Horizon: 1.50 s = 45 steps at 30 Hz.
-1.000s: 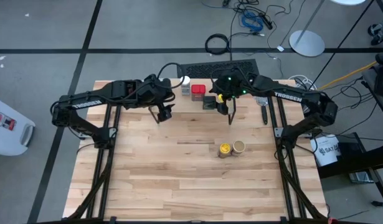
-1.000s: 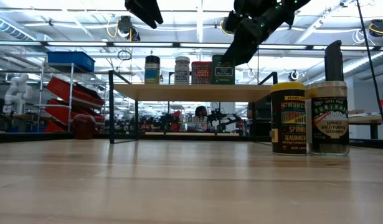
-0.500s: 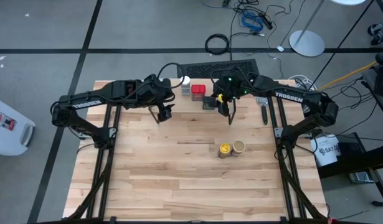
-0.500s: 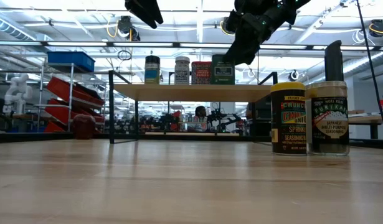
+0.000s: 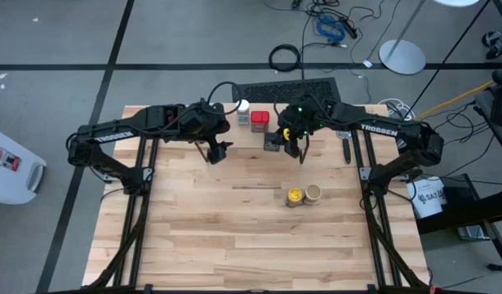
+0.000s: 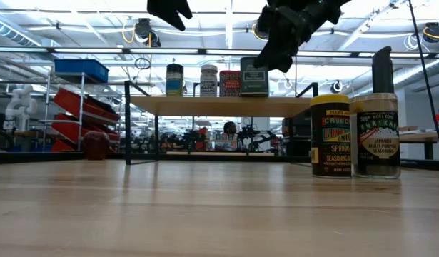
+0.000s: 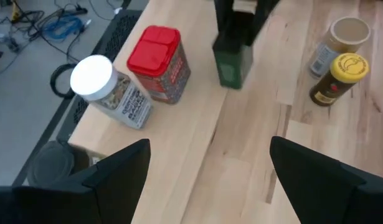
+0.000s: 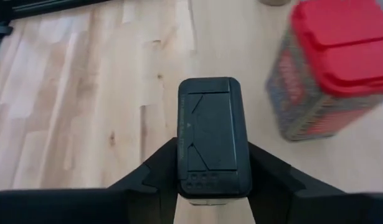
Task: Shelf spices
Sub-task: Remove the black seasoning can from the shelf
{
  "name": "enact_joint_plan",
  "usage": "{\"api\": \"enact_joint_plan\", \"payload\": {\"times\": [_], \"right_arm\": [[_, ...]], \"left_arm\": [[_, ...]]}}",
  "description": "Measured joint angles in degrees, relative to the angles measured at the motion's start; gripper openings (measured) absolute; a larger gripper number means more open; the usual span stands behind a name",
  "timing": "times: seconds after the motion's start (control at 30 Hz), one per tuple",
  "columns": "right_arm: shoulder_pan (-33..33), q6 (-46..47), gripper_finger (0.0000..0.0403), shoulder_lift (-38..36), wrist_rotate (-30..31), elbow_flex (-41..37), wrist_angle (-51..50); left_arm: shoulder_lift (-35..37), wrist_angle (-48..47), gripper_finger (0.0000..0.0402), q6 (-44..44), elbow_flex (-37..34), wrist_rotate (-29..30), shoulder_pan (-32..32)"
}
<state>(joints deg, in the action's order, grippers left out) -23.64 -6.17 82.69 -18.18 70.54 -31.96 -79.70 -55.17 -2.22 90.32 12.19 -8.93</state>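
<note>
On the shelf [image 6: 219,106] stand a dark jar [image 6: 175,80], a white-capped jar [image 6: 208,80], a red square tin [image 6: 230,83] and a dark green tin [image 6: 254,76]. My right gripper [image 8: 210,186] is over the shelf's right part, shut on the green tin [image 5: 273,141]. The yellow-topped jar [image 5: 294,196] and tan-topped jar [image 5: 313,193] stand side by side on the table, right of the middle. My left gripper [image 5: 215,152] hangs open in the air by the shelf's left end, with nothing between its fingers. My right gripper pinches the dark green tin at its black lid [image 8: 210,134], one finger on each long side [image 8: 182,168]. The fingers [image 8: 272,177] come from above, pointing down. The tin stands upright, its base at the shelf's plank, next to the red tin [image 8: 331,68].
A small dark-red round object [image 6: 96,145] lies on the table to the left of the shelf's left legs. A tall dark thing [image 6: 382,68] stands behind the two jars at the right. The table's near half [image 5: 234,245] is bare wood.
My right gripper has taken hold of the dark green tin's top. The tin has slid a little along the shelf toward the table's near edge, staying upright.
</note>
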Motion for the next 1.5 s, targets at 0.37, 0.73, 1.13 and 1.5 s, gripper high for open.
{"api": "enact_joint_plan", "payload": {"times": [0.37,0.73,1.13,1.5], "right_arm": [[9.1,5.5,0.0129,-5.1,0.0,0.0,0.5],[22.6,9.1,0.0132,-5.1,7.5,-0.1,2.9],[29.9,11.1,0.0132,-4.9,12.8,-0.1,4.6],[30.5,11.6,0.0132,-4.9,16.9,-0.1,6.7]], "left_arm": [[0.0,9.0,0.0341,-0.6,-5.2,-7.7,2.6],[0.7,14.8,0.0341,-8.1,-9.6,4.1,13.5],[1.8,42.3,0.0341,-6.4,-27.0,6.1,21.4],[1.2,53.7,0.0341,-6.3,-32.6,6.1,22.1]]}}
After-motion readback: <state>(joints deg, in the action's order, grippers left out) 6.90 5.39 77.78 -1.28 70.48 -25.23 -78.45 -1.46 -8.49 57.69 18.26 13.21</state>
